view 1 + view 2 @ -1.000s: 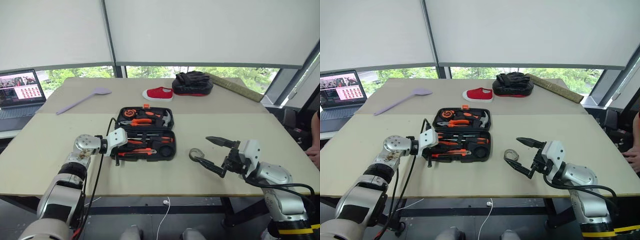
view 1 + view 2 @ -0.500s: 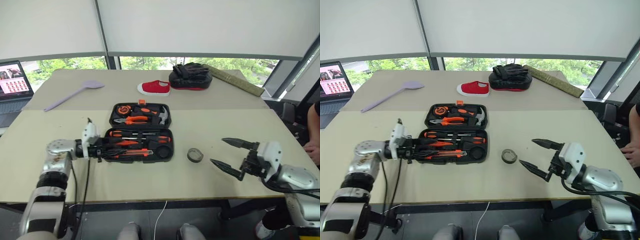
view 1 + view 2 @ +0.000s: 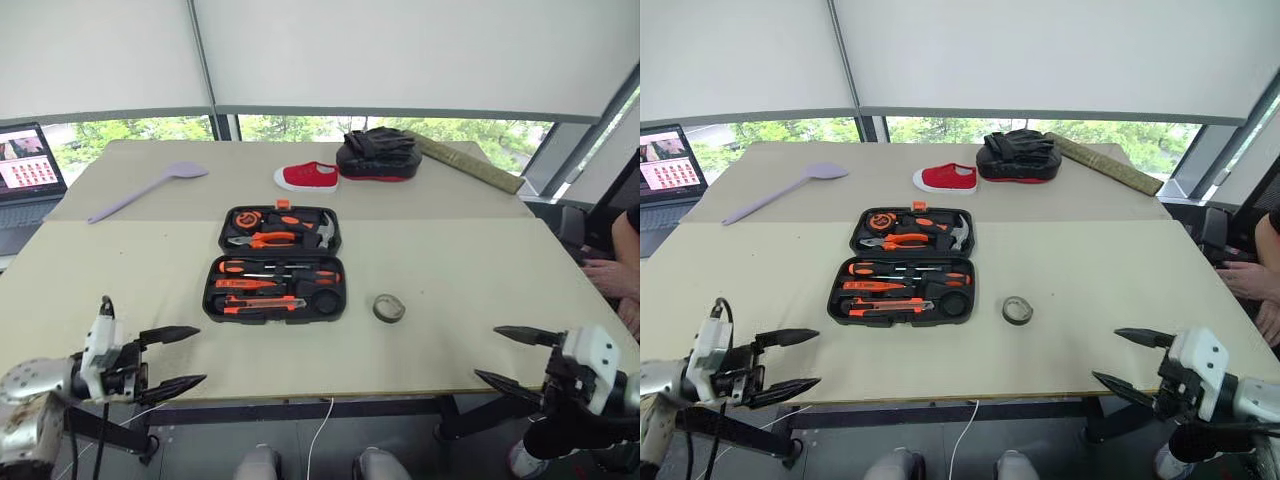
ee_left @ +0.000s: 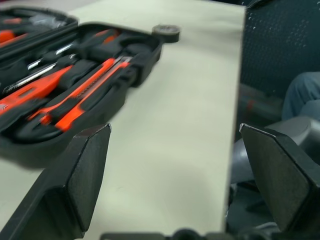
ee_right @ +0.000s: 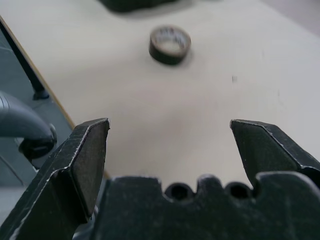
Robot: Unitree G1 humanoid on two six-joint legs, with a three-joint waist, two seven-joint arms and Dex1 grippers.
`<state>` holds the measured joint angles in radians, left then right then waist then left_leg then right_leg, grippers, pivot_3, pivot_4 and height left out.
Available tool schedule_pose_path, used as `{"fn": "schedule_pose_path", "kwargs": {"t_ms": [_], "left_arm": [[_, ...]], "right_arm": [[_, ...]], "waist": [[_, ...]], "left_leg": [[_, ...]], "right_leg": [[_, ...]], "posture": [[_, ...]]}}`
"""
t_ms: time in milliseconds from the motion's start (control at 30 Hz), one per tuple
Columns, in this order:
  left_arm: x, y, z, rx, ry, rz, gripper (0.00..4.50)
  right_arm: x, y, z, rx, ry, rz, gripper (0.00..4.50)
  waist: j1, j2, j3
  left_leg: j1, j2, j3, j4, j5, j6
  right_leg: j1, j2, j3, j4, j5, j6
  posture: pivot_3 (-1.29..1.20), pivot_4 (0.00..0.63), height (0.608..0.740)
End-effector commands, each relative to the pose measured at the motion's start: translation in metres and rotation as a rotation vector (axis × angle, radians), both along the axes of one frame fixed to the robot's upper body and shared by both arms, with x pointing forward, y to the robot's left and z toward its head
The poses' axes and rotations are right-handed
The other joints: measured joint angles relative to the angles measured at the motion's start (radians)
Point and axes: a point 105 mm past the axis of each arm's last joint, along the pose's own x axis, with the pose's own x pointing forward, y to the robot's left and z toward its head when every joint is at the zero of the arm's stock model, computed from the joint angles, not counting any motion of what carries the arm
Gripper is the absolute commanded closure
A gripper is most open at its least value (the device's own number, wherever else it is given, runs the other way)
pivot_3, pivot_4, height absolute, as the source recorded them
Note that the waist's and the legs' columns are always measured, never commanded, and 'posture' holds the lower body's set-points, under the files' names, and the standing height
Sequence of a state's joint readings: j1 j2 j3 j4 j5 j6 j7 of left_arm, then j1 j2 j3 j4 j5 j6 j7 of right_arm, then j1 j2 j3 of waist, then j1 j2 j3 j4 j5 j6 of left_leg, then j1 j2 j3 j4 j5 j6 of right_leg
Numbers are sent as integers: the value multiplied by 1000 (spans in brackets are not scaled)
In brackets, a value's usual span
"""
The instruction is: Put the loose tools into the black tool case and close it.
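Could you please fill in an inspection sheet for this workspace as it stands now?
Surface: beige table, bare near its front edge.
Job's things: black tool case lies open, tools seated inside; tape roll loose on the table right of it.
Clutter: lilac spoon, red shoe, black mitt, all behind the case.
Grippers: left pincer open, empty; right pincer open, empty; both at the table's front edge.
Cables: white cable under the table.
Surroundings: laptop far left; person's hand at right.
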<state>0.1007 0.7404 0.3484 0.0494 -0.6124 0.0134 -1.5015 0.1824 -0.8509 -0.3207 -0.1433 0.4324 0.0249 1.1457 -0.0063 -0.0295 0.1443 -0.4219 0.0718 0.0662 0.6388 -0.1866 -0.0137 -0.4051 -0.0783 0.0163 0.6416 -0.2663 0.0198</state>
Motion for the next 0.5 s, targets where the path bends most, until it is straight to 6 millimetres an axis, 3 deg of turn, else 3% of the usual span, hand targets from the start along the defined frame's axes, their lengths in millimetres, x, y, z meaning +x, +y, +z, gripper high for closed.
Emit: {"fn": "schedule_pose_path", "kwargs": {"t_ms": [33,233,467,500], "left_arm": [[-5,-14,23,-70,-57,-17,81],[-6,-41,26,-83,-56,-89,81],[-1,-55,25,-78,-74,-98,81],[0,-56,24,-79,-77,-89,22]], "right_arm": [[20,30,8,-78,44,74,0],[55,70,8,-206,132,134,0],[78,102,-1,-301,142,181,0],[80,105,-3,-309,141,181,257]], "waist": [[-2,0,0],[-1,0,0],[10,0,0],[10,0,0]], "left_leg": [[0,0,0,0,0,0],[-2,-2,0,0,3,5],[-13,-4,0,0,3,7],[-17,-4,0,0,3,7]], "right_leg": [[0,0,0,0,0,0],[-2,1,0,0,0,-1],[-10,2,1,0,2,2],[-15,2,1,1,2,2]], "posture": [[0,150,740],[0,150,740],[0,150,740],[0,150,740]]}}
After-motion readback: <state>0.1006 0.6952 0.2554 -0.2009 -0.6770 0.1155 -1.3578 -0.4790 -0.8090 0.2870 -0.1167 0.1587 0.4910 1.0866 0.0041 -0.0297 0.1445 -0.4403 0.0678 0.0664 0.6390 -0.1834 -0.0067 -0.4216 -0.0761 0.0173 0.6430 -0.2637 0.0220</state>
